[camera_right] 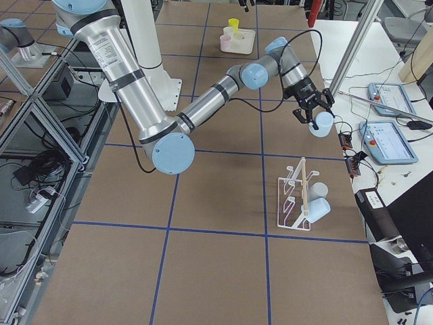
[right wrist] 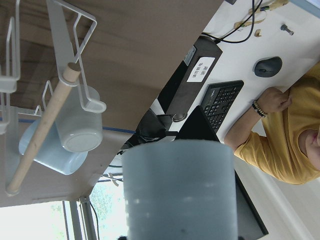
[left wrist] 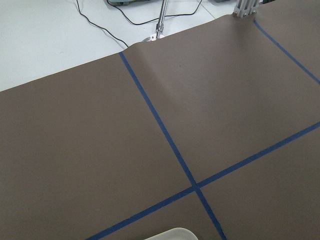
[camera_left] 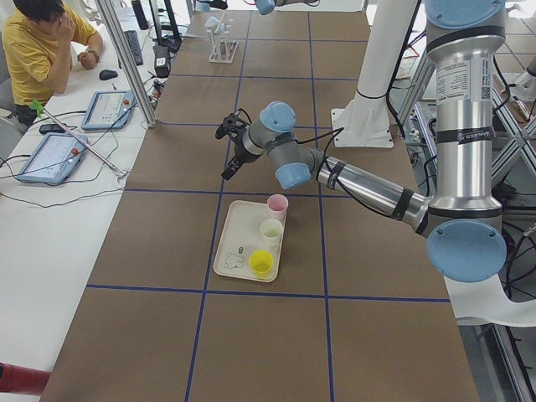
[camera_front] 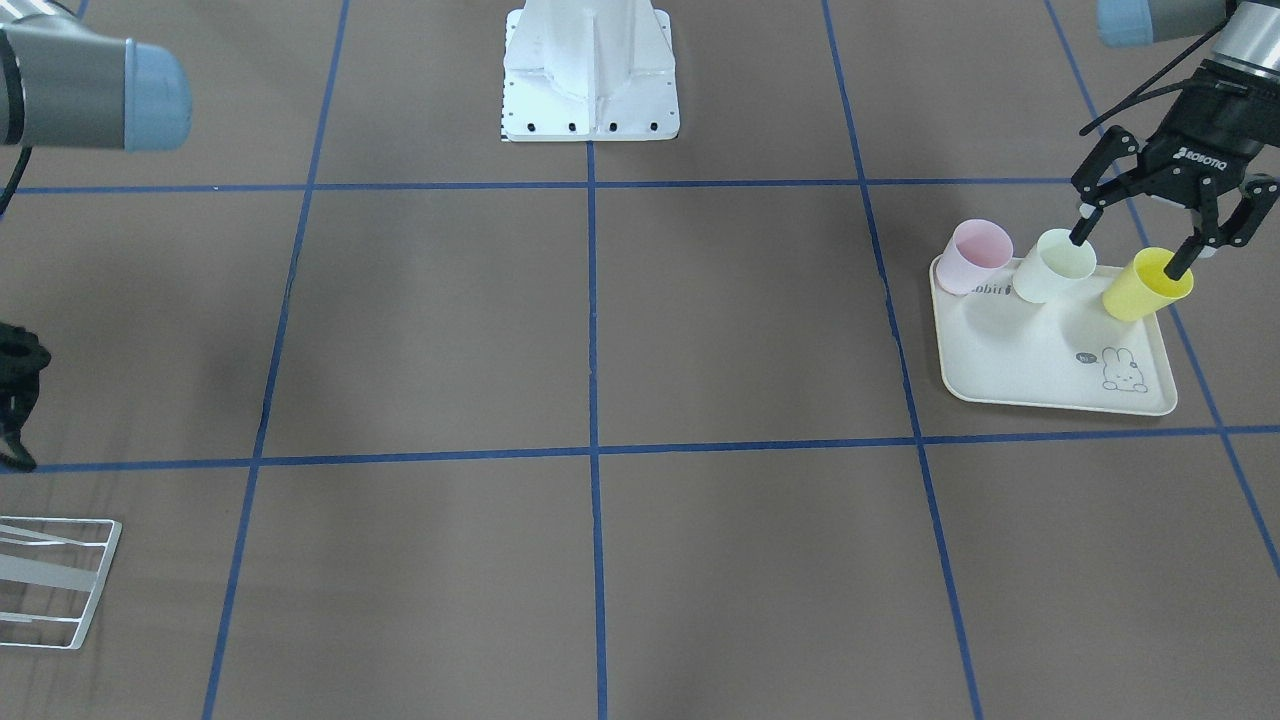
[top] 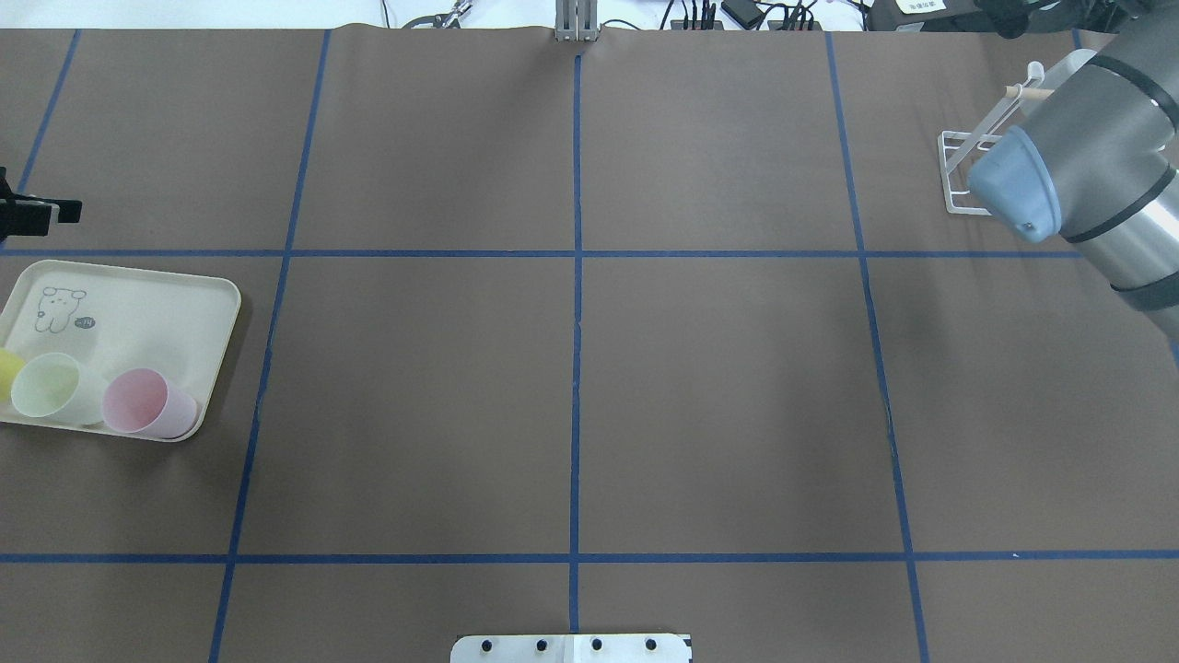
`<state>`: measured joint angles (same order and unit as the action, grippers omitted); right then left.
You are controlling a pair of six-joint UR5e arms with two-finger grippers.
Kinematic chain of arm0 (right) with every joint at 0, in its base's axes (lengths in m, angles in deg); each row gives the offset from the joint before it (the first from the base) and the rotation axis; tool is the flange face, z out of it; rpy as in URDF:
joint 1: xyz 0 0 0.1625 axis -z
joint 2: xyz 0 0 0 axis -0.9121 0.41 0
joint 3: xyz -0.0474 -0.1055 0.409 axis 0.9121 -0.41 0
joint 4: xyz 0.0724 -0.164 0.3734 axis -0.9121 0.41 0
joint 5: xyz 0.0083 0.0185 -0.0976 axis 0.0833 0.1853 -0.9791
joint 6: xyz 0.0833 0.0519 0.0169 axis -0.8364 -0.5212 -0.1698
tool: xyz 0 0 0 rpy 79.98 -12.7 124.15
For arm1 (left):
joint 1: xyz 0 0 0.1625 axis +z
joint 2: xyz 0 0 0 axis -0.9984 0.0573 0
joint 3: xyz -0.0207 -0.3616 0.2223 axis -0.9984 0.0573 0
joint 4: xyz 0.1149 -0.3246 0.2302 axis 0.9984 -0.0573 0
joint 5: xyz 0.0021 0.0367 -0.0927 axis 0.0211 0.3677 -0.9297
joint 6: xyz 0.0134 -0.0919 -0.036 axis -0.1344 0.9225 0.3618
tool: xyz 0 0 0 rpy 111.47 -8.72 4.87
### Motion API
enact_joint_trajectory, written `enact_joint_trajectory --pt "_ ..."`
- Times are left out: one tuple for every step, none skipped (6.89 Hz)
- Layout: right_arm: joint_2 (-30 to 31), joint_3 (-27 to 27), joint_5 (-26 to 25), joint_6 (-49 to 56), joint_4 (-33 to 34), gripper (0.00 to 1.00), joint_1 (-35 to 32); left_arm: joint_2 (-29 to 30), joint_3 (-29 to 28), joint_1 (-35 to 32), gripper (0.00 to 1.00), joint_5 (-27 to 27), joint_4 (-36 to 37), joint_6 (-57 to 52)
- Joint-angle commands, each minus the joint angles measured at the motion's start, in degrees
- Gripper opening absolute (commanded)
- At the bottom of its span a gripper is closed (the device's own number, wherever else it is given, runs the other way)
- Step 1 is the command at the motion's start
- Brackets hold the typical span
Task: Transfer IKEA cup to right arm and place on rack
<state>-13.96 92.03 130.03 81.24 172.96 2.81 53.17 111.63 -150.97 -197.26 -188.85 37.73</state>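
Note:
My right gripper (camera_right: 315, 119) is shut on a pale blue IKEA cup (camera_right: 324, 124), held in the air over the table near its far edge, short of the rack (camera_right: 292, 196). That cup (right wrist: 180, 190) fills the lower middle of the right wrist view. The white wire rack (right wrist: 65, 30) carries two pale blue cups (camera_right: 318, 200) on its bars; it also shows as the rack (top: 958, 175) behind my right arm. My left gripper (camera_front: 1130, 250) is open and holds nothing, raised by the cream tray (camera_front: 1030, 370).
The tray holds a pink cup (camera_front: 975, 255), a pale green cup (camera_front: 1058, 265) and a yellow cup (camera_front: 1145, 285). The robot's white base (camera_front: 590, 80) stands at the middle of one table edge. A person (camera_left: 42, 42) sits at a side desk with tablets (camera_left: 105, 109) and cables.

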Motion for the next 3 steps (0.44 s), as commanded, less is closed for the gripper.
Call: enact_joint_trajectory --pt "1.27 -10.42 -0.56 1.26 -10.17 0.23 -0.12 0.02 0.15 0.18 1.0 0.0 -0.01 0.88" --pt "3.8 -10.45 -1.09 1.96 -12.37 0.23 -0.12 0.11 0.15 0.18 1.0 0.0 -0.01 0.88" --pt "4.95 -10.63 -1.18 1.88 -13.96 0.23 -0.03 0.11 0.07 0.27 1.0 0.0 -0.01 0.88"
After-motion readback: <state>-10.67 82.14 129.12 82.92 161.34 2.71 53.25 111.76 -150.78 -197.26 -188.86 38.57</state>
